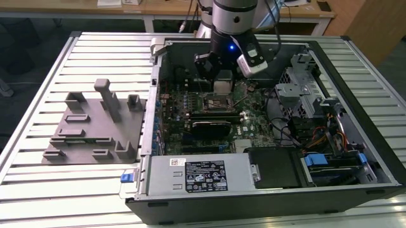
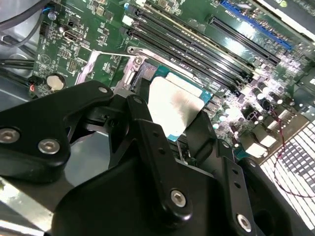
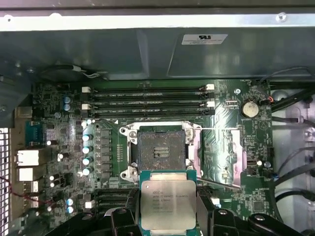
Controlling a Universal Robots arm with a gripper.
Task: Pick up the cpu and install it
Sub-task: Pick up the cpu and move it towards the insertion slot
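Currently cpu [image 3: 167, 204] gripped inside claw [image 3: 168, 215], close to socket [image 3: 158, 150].

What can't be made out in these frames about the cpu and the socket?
- First wrist view: the cpu covers one edge of the open socket, and the socket pins are too small to check.
- Second wrist view: the black links of the gripper and the cpu hide most of the socket.
- Exterior view: how far the cpu sits above the socket cannot be judged exactly, because the view is slanted.
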